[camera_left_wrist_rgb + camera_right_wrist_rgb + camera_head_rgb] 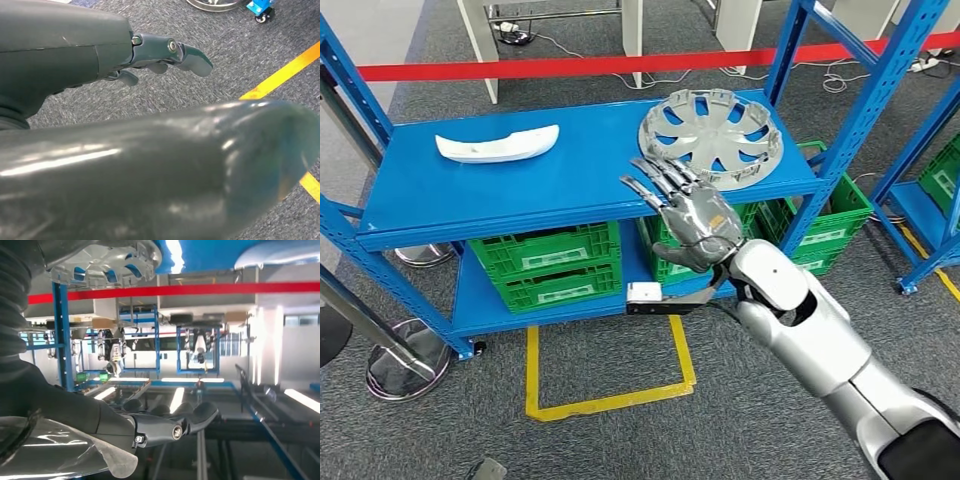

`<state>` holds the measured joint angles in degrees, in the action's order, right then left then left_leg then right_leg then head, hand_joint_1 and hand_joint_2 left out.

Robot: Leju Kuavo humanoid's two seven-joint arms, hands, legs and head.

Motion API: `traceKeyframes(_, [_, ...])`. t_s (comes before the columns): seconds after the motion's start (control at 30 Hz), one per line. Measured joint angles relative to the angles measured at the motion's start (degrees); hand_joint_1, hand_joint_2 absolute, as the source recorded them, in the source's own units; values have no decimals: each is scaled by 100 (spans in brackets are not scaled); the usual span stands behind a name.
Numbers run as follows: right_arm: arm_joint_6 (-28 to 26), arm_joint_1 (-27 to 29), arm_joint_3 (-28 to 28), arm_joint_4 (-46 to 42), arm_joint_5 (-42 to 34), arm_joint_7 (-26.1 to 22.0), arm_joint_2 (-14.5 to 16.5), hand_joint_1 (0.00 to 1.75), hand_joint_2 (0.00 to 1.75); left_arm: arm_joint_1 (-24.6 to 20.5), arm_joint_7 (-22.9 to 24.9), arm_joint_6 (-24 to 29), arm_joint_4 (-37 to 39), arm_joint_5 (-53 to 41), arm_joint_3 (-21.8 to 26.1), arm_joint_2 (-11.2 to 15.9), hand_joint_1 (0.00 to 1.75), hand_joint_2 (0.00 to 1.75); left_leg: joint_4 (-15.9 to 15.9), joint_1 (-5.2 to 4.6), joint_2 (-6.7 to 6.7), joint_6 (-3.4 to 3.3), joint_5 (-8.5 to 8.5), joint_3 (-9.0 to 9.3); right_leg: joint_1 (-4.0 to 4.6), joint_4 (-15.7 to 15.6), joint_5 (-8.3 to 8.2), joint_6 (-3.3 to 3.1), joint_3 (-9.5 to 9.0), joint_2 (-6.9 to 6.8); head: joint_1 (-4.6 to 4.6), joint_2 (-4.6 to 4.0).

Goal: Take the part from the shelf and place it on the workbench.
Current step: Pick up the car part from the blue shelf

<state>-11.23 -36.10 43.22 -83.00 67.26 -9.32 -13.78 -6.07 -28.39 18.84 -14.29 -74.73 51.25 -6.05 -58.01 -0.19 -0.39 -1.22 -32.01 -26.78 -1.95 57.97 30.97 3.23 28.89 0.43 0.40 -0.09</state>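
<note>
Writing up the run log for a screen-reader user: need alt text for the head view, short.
The right robot hand, fingers spread and holding nothing, reaches toward a silver wheel cover lying flat on the top level of a blue shelf. A white curved part lies further left on the same level, with green crates on the level below.

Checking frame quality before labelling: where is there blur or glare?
Head view: sharp, evenly lit, wheel cover crisp. Left wrist view: the near thumb of the left hand is a blurred mass with streaky highlights. Right wrist view: blown-out bright patches beyond the right hand.
</note>
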Motion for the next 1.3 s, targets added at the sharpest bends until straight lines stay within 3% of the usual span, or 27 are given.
traceKeyframes(0.3, [833, -463, 349, 320, -393, 28, -2, 0, 175, 1, -23, -75, 0, 45, -20, -7, 0, 0, 0, 0, -1, 0, 1, -5, 0, 1, -1, 1, 3, -1, -1, 0])
traceKeyframes(0.77, [1207, -677, 625, 592, -846, 58, -3, 0, 175, 6, -102, -393, 0, 138, -35, -12, 0, 0, 0, 0, -1, 0, 1, -9, 0, 1, -2, 2, 8, -1, -1, 0])
traceKeyframes(1.1, [1367, -779, 737, 647, -1122, 28, -8, 0, 175, 13, -109, -409, 0, 146, -36, 0, 0, 0, -20, -9, -2, -1, 1, -19, -6, -7, -16, 10, 15, -4, -2, 0])
traceKeyframes(1.23, [1126, -785, 792, 651, -1097, 68, -21, 0, 175, 14, -109, -398, 0, 143, -39, 5, 0, 0, -51, -30, -4, -12, 7, -60, -27, -22, -50, 49, 42, -6, -2, 0])
traceKeyframes(1.3, [945, -772, 812, 640, -970, 135, -22, 0, 175, 11, -109, -392, 0, 143, -40, 6, 0, 0, -15, -25, -1, -55, 42, -65, -36, -41, -62, 86, 59, -4, -2, 0])
